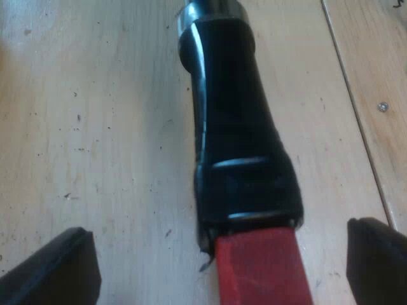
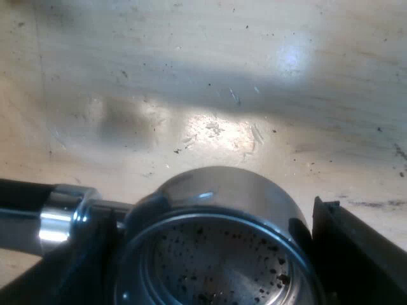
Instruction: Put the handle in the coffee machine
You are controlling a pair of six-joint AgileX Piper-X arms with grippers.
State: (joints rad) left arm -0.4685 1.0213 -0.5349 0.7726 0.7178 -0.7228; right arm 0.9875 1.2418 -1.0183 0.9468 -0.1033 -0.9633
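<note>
The holder's dark handle (image 1: 235, 127) runs over the wooden table (image 1: 95, 127) and ends in red (image 1: 261, 267). My left gripper (image 1: 219, 267) is open, its two black fingers (image 1: 57, 270) standing wide apart on either side of the red end without touching it. The holder's round metal basket (image 2: 216, 254) has dark coffee specks inside, and its shiny collar (image 2: 60, 219) leads off to the handle. My right gripper (image 2: 213, 251) is shut on the basket, one black finger (image 2: 356, 254) pressed against each side of the rim.
Pale wooden table (image 2: 191, 76) with scattered coffee grains lies under both grippers. A seam between boards and a small screw (image 1: 382, 107) show beside the handle.
</note>
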